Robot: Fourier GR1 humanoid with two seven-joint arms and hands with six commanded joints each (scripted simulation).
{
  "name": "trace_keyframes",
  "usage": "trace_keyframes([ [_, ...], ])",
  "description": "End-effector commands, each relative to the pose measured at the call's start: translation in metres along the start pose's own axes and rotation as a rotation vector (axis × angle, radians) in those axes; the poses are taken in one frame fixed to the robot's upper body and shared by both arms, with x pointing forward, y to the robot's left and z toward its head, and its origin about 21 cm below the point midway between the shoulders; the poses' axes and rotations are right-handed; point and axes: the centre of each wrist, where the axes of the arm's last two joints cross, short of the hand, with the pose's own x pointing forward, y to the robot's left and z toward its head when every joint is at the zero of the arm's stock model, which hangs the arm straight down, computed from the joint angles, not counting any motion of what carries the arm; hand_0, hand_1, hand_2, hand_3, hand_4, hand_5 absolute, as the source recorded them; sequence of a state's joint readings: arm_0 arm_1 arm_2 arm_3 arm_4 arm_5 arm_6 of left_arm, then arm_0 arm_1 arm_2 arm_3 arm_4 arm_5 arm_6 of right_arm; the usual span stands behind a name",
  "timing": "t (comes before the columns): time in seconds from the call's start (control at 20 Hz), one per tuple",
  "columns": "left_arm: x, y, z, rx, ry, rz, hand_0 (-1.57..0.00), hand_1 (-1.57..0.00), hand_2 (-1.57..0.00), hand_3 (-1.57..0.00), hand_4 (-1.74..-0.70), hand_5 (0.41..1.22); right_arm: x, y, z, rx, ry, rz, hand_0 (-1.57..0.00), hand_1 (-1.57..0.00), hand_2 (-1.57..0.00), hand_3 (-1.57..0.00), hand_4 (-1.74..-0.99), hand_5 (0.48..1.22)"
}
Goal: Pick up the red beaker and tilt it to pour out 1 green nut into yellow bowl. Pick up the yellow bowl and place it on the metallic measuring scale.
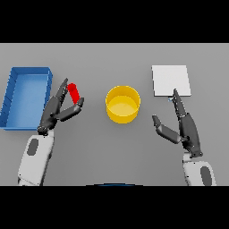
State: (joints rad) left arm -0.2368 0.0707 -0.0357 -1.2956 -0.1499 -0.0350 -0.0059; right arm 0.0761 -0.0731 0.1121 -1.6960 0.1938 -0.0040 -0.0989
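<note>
A small red beaker [74,92] leans between the fingers and thumb of my left hand [54,109], which reaches it from the lower left; fingers behind it, thumb in front, not clearly closed around it. A yellow bowl [122,104] stands at the table's middle, to the right of the beaker; I see no nut in it. The metallic scale [170,80], a pale square plate, lies at the back right. My right hand [187,125] hovers just below the scale with straight fingers pointing at it and the thumb spread to the left.
A blue tray [18,99] with raised walls lies at the left edge, right beside my left hand. Grey table surface runs along the front between the two arms.
</note>
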Motion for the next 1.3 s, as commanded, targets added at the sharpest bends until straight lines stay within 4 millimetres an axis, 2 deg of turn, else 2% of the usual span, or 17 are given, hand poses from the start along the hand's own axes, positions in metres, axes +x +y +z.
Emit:
trace_keyframes([
  [0.0, -0.001, 0.0, -0.005, -0.005, 0.001, -0.01, 0.0, 0.0, 0.0, 0.0, -1.2, 0.651, -0.001, 0.001, 0.002, 0.0, -0.003, -0.011, 0.0, 0.0, 0.0, 0.0, -1.222, 0.627],
  [0.4, 0.002, -0.009, -0.039, 0.01, 0.017, -0.045, 0.0, 0.0, 0.0, 0.0, -1.21, 0.673, 0.001, -0.004, 0.004, -0.012, 0.009, -0.017, 0.0, 0.0, 0.0, 0.0, -1.24, 0.639],
  [0.65, -0.007, -0.011, -0.051, 0.029, -0.031, 0.044, 0.0, 0.0, 0.0, 0.0, -1.29, 0.708, 0.001, -0.004, 0.004, -0.01, 0.019, -0.019, 0.0, 0.0, 0.0, 0.0, -1.246, 0.645],
  [0.75, -0.015, -0.019, -0.053, 0.038, -0.023, 0.079, 0.0, -0.01, -0.05, -0.04, -1.33, 0.738, 0.0, -0.003, 0.001, -0.02, 0.023, -0.014, 0.0, 0.0, 0.0, 0.0, -1.244, 0.644],
  [0.85, -0.013, -0.023, -0.058, 0.049, -0.04, 0.102, -0.21, -0.23, -0.29, -0.25, -1.4, 0.787, -0.001, -0.007, 0.003, -0.021, 0.025, -0.01, 0.0, 0.0, 0.0, 0.0, -1.24, 0.645],
  [0.9, -0.014, -0.026, -0.058, 0.068, -0.045, 0.097, -0.38, -0.41, -0.46, -0.52, -1.41, 0.874, -0.001, -0.004, 0.005, -0.019, 0.021, -0.004, 0.0, 0.0, 0.0, 0.0, -1.236, 0.647],
  [0.95, -0.016, -0.027, -0.058, 0.092, -0.039, 0.077, -0.55, -0.59, -0.66, -0.73, -1.47, 0.943, -0.001, -0.005, 0.004, -0.021, 0.022, -0.009, 0.0, 0.0, 0.0, 0.0, -1.237, 0.648],
  [1.0, -0.015, -0.03, -0.058, 0.101, -0.029, 0.041, -0.76, -0.78, -0.84, -0.88, -1.52, 0.999, 0.0, -0.005, 0.002, -0.021, 0.02, -0.018, 0.0, 0.0, 0.0, 0.0, -1.239, 0.648],
  [1.1, -0.013, -0.033, -0.062, 0.094, -0.05, -0.011, -1.05, -1.07, -1.11, -1.06, -1.59, 1.079, -0.002, -0.007, 0.005, -0.023, 0.027, -0.011, 0.0, 0.0, 0.0, 0.0, -1.239, 0.648],
  [1.2, -0.011, -0.033, -0.064, 0.083, -0.049, -0.008, -1.24, -1.25, -1.27, -1.15, -1.64, 1.13, 0.001, -0.003, 0.002, -0.017, 0.015, -0.014, 0.0, 0.0, 0.0, 0.0, -1.242, 0.65],
  [1.25, -0.013, -0.032, -0.061, 0.082, -0.054, -0.01, -1.3, -1.31, -1.33, -1.24, -1.6, 1.148, 0.002, -0.002, 0.004, -0.016, 0.007, -0.03, 0.0, 0.0, 0.0, 0.0, -1.25, 0.647],
])
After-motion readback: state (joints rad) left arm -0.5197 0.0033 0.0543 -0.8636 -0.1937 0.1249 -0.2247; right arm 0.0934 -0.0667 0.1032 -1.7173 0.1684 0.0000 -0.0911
